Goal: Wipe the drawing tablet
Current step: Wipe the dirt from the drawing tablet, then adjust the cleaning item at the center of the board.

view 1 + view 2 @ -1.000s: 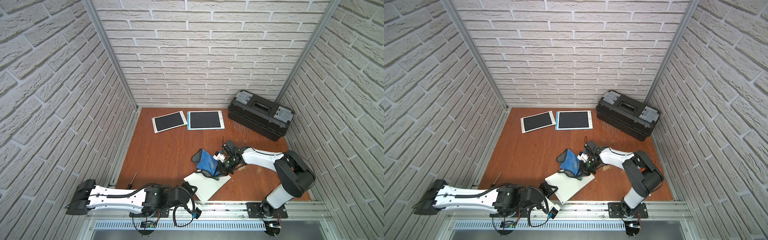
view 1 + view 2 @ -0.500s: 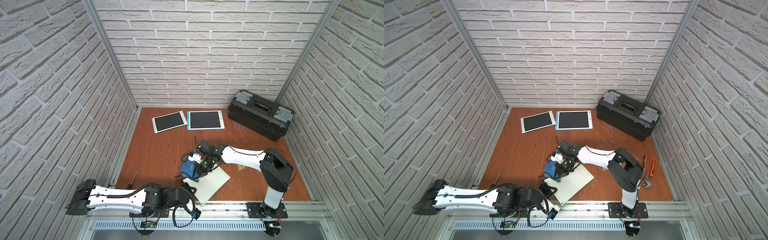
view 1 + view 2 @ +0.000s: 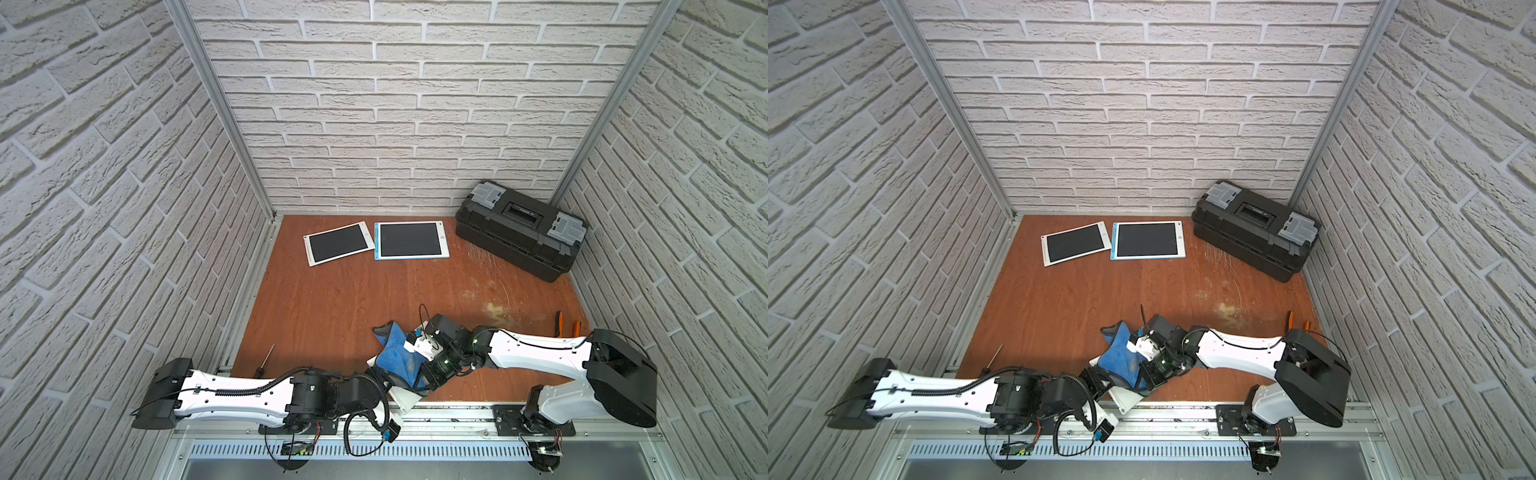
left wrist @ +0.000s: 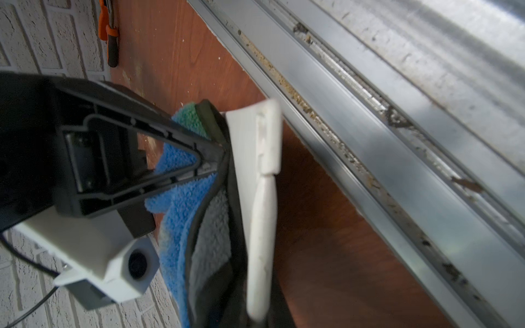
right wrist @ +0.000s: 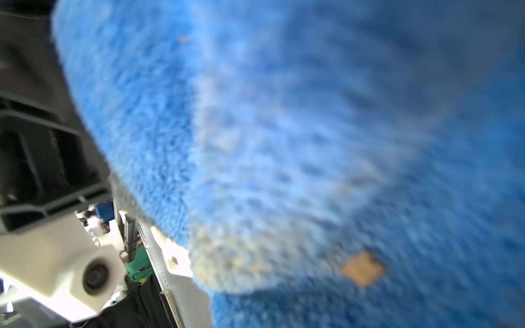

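The white drawing tablet (image 3: 406, 397) lies at the table's front edge, mostly covered; only a corner shows in both top views (image 3: 1128, 400). My left gripper (image 3: 385, 384) is shut on its near edge, and the left wrist view shows the tablet (image 4: 261, 198) edge-on running out from the jaws. A blue cloth (image 3: 397, 358) is draped over the tablet, and my right gripper (image 3: 429, 376) is shut on it and pressing it down. The cloth (image 5: 312, 142) fills the right wrist view and hides that gripper's fingertips; a strip of tablet (image 5: 177, 274) shows beside it.
Two other tablets, one white-framed (image 3: 338, 243) and one blue-framed (image 3: 411, 240), lie at the back. A black toolbox (image 3: 519, 232) stands at the back right. Orange pliers (image 3: 567, 326) lie by the right wall, a screwdriver (image 3: 266, 359) by the left. A metal rail (image 4: 369, 119) borders the front.
My right gripper swept the cloth leftward over the tablet, then back toward the front edge. Far less of the tablet shows now. The left arm has stayed put.
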{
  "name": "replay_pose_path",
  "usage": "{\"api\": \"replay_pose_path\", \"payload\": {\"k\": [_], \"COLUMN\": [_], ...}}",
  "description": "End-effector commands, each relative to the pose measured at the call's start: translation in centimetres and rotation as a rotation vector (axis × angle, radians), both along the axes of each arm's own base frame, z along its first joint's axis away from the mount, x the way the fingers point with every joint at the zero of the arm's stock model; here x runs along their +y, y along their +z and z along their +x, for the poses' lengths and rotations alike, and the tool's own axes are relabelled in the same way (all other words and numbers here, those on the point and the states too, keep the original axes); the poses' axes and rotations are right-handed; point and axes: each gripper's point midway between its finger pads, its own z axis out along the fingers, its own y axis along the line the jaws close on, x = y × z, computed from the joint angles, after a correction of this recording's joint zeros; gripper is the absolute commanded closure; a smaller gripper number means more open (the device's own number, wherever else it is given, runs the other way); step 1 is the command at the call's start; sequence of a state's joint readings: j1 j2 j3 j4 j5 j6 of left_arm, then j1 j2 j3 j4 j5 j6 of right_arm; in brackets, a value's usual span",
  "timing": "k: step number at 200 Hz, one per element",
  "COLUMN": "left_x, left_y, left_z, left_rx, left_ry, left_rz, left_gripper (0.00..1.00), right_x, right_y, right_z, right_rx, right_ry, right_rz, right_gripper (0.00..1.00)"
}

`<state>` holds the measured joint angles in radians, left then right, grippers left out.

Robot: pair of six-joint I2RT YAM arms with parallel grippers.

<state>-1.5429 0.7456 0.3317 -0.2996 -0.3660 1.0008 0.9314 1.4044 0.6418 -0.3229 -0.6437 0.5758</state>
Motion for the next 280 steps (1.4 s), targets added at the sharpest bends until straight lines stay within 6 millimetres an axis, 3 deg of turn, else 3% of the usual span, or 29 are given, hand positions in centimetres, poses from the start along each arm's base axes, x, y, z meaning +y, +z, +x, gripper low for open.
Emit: {"api": "replay_pose_path", "payload": {"k": [1,30,58,78,87,105,127,151,172,194,225,248,280], "left_x": [-0.8,-0.6,-0.4,-0.1,0.1,0.1,0.2,0.6,1.1,3.0,5.2,6.3,4.5], "left_y": [2.4,3.9,5.2,7.0,7.5,8.8,11.9,15.6,18.0,20.0,20.8,21.5,22.3], "left_z": [1.5,2.8,3.4,3.8,3.8,3.7,4.0,5.1,6.6,10.0,14.0,17.2,20.9], "left_rx": [-0.048,-0.071,-0.013,0.113,0.159,0.246,0.356,0.435,0.528,0.657,0.752,0.777,0.788], "left_ry": [0.068,0.163,0.260,0.366,0.406,0.470,0.588,0.724,0.824,0.986,1.069,1.142,1.116], "left_rz": [-0.087,-0.128,-0.183,-0.271,-0.293,-0.353,-0.458,-0.596,-0.734,-0.959,-1.161,-1.249,-1.188], "left_gripper": [1.00,1.00,1.00,1.00,1.00,1.00,1.00,1.00,1.00,1.00,1.00,1.00,1.00], "right_x": [-6.8,-9.6,-8.6,-7.1,-6.4,-6.7,-7.3,-6.9,-7.4,-9.1,-9.7,-10.0,-11.0], "right_y": [-4.8,-4.9,-1.9,2.2,5.3,11.1,17.7,21.8,21.6,18.6,15.5,16.0,17.0], "right_z": [-1.9,0.5,2.8,5.0,6.5,9.4,12.1,14.0,15.9,18.4,22.1,25.2,29.4], "right_rx": [0.142,0.143,0.054,-0.045,-0.131,-0.314,-0.470,-0.537,-0.559,-0.560,-0.519,-0.578,-0.639], "right_ry": [-0.084,-0.227,-0.261,-0.270,-0.268,-0.296,-0.360,-0.415,-0.446,-0.528,-0.595,-0.629,-0.697], "right_rz": [-0.264,-0.301,-0.243,-0.161,-0.120,-0.121,-0.122,-0.072,-0.124,-0.225,-0.256,-0.275,-0.305], "right_gripper": [0.97,0.97,0.97,0.97,0.97,0.97,0.97,0.97,0.97,0.97,0.97,0.97,0.97]}}
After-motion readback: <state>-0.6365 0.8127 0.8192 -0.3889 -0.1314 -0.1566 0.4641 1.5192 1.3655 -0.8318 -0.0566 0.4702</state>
